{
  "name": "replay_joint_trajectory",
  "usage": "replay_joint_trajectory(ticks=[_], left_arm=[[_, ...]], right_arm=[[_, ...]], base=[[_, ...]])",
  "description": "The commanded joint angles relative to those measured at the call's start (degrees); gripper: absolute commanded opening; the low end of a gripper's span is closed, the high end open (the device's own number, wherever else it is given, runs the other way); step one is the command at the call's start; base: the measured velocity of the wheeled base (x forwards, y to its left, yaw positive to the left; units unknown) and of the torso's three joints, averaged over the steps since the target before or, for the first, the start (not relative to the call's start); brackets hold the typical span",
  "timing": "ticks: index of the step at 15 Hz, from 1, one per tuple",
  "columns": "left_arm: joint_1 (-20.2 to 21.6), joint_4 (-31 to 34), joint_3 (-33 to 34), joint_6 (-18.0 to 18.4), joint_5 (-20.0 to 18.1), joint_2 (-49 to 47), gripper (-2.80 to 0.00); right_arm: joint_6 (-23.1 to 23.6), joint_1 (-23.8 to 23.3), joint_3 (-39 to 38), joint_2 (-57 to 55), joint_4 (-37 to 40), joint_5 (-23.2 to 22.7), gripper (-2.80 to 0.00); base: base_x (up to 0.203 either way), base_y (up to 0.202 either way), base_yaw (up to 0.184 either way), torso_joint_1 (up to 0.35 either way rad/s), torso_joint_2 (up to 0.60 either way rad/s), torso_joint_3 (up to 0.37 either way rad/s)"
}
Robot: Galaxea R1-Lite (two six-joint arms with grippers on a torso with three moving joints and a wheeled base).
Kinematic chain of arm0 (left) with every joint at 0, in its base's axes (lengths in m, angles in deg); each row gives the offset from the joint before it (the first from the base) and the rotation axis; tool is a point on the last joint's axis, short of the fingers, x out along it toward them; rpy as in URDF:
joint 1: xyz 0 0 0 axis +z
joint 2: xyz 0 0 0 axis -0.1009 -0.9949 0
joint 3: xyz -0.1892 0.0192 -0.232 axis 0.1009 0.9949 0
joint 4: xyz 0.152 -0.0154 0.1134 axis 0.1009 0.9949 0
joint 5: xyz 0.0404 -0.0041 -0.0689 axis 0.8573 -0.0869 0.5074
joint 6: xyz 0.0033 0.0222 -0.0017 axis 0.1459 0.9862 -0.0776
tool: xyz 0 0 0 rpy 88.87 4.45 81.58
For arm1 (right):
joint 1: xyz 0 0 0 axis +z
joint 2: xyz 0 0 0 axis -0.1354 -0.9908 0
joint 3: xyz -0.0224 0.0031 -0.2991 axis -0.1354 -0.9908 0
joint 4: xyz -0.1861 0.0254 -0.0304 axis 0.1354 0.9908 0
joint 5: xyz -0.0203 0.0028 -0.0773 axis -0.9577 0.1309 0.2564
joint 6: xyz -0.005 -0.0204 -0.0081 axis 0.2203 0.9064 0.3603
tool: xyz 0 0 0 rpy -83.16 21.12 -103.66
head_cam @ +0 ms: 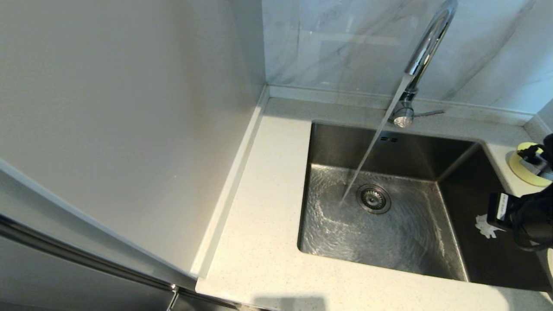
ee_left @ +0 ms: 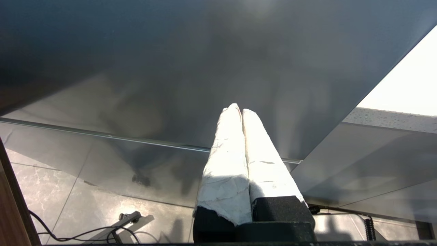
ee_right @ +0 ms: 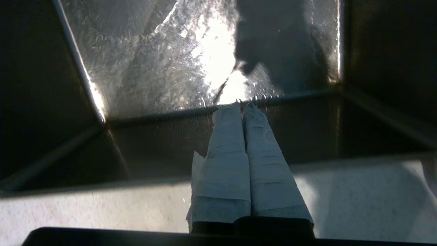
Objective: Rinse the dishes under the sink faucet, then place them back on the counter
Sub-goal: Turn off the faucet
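Water runs from the chrome faucet [head_cam: 425, 47] into the steel sink [head_cam: 337, 147] and lands just left of the drain strainer [head_cam: 373, 198]. The faucet's lever [head_cam: 430, 113] points right. My right gripper [head_cam: 486, 226] hangs over the sink's right side, shut and holding nothing. In the right wrist view the right gripper [ee_right: 241, 106] points into the wet basin [ee_right: 153, 61] from above the counter edge [ee_right: 85, 208]. A pale-yellow bowl [head_cam: 515, 165] sits on the counter [head_cam: 268, 224] at the far right, partly behind my right arm. The plate and chopsticks are out of view. My left gripper [ee_left: 240, 108] is parked above counter level, shut and empty.
A plain white side panel [head_cam: 108, 108] rises left of the counter. The grey-veined marble wall [head_cam: 337, 43] stands behind the sink. The left wrist view shows a grey cabinet face [ee_left: 205, 68] and a tiled floor with cables [ee_left: 85, 232].
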Motion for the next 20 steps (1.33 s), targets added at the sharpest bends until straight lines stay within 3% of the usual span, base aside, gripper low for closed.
replay_joint_trajectory(ticks=[1,3,6,9,12,15,20], left_arm=[[0.0,0.0,0.0,0.0,0.0,0.0,-2.80],[0.0,0.0,0.0,0.0,0.0,0.0,-2.80],[0.0,0.0,0.0,0.0,0.0,0.0,-2.80],[0.0,0.0,0.0,0.0,0.0,0.0,-2.80],[0.0,0.0,0.0,0.0,0.0,0.0,-2.80],[0.0,0.0,0.0,0.0,0.0,0.0,-2.80],[0.0,0.0,0.0,0.0,0.0,0.0,-2.80]], right_arm=[[-0.2,0.3,4.2,-7.6,-0.3,0.2,-2.80],[-0.6,-0.2,9.7,-11.6,-2.1,1.4,-2.80],[-6.8,-3.1,14.7,-16.1,-8.4,6.9,-2.80],[-12.9,-3.6,19.7,-20.0,-9.0,7.4,-2.80],[-13.8,-3.3,24.2,-23.7,-11.7,8.2,-2.80],[-13.8,-3.3,28.3,-27.3,-16.0,13.1,-2.80],[-13.8,-3.6,35.2,-30.1,-16.3,13.7,-2.80]], base=[[0.000,0.000,0.000,0.000,0.00,0.000],[0.000,0.000,0.000,0.000,0.00,0.000],[0.000,0.000,0.000,0.000,0.00,0.000],[0.000,0.000,0.000,0.000,0.00,0.000],[0.000,0.000,0.000,0.000,0.00,0.000],[0.000,0.000,0.000,0.000,0.00,0.000],[0.000,0.000,0.000,0.000,0.00,0.000]])
